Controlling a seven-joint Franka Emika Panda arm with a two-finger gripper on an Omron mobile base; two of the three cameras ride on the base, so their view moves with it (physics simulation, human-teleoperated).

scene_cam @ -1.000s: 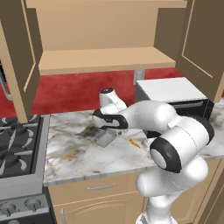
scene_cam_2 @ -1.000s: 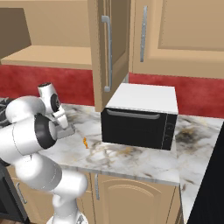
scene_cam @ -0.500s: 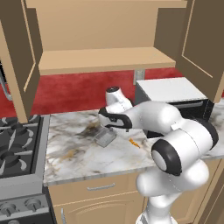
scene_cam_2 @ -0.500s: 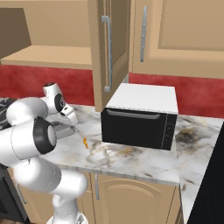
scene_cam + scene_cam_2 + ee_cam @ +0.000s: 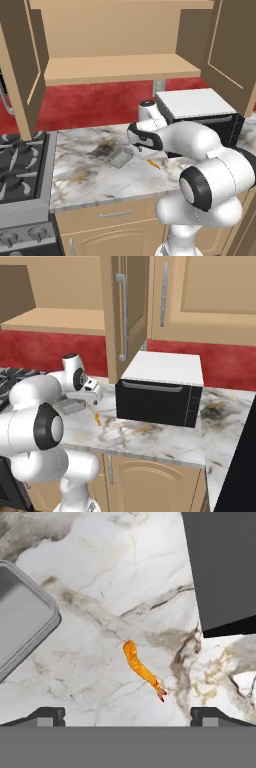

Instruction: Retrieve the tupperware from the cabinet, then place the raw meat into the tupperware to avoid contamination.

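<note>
Now, in the left base view, the tool (image 5: 141,148) is hanging low over the marble table (image 5: 90,175), having swung rightward over the last second, off the tupperware (image 5: 120,156) and toward the raw meat (image 5: 154,163). The tupperware is sitting empty on the table below the open cabinet (image 5: 120,67), so retrieval looks done and the pick is starting. In the right base view, the tool (image 5: 95,398) is hovering between the tupperware (image 5: 73,406) and the black microwave (image 5: 160,391), with the raw meat (image 5: 97,418) lying on the table just in front of it, apart from the container. In the hand view, the two fingertips (image 5: 47,716) are standing wide apart and holding nothing, while the raw meat (image 5: 141,669) is lying between them and a little ahead; the tupperware (image 5: 22,624) is showing at the left edge. The tool is probably lining up to descend on the meat.
</note>
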